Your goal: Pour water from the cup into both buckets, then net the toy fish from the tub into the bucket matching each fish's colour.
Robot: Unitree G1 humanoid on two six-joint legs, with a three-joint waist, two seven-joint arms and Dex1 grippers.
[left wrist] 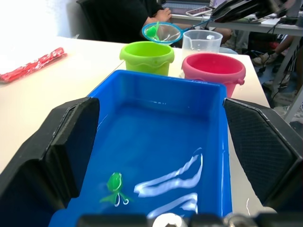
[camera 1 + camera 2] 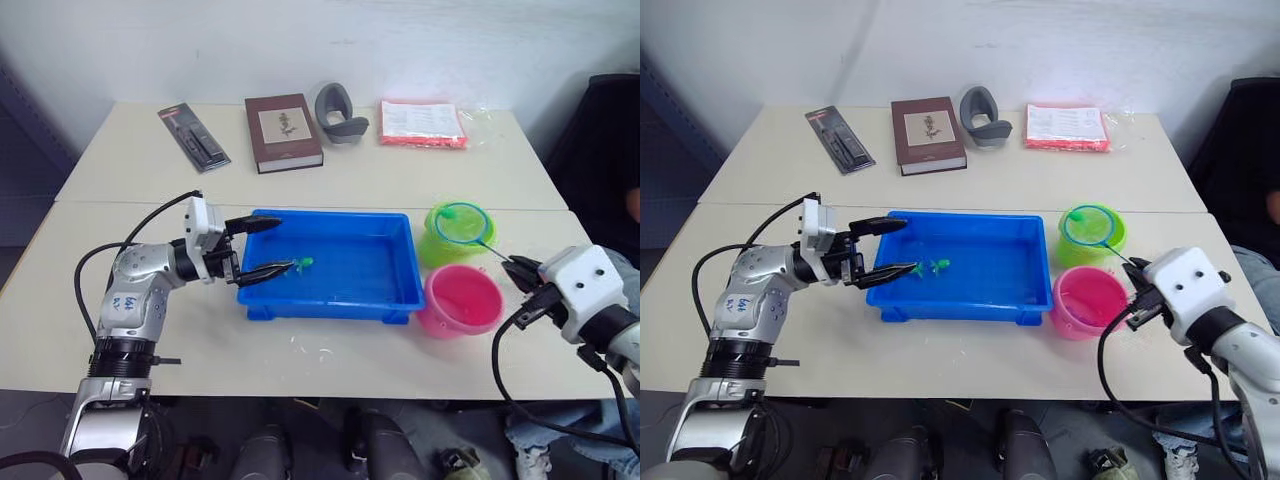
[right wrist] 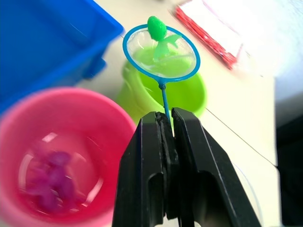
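Note:
The blue tub (image 2: pixel 330 214) holds water and one green toy fish (image 2: pixel 303 263) near its left end. My left gripper (image 2: pixel 268 247) reaches over the tub's left rim, open and empty, with that fish just ahead of its fingers (image 1: pixel 71 142). To the right of the tub stand the lime green bucket (image 2: pixel 438 252) and, nearer me, the pink bucket (image 2: pixel 462 300), which holds purple-pink fish (image 3: pixel 52 179). My right gripper (image 3: pixel 169 116) is shut on the net's thin handle. The net (image 2: pixel 460 222) hangs over the green bucket with a green fish (image 3: pixel 158 33) at its rim. The clear cup (image 1: pixel 202 41) stands to the right of the buckets.
At the back of the table lie a brown book (image 2: pixel 283 132), a black packaged item (image 2: pixel 193 136), a grey curved object (image 2: pixel 338 111) and a red-edged packet (image 2: pixel 422 123). A seam runs across the table behind the tub. A dark chair (image 2: pixel 605 150) stands at the right.

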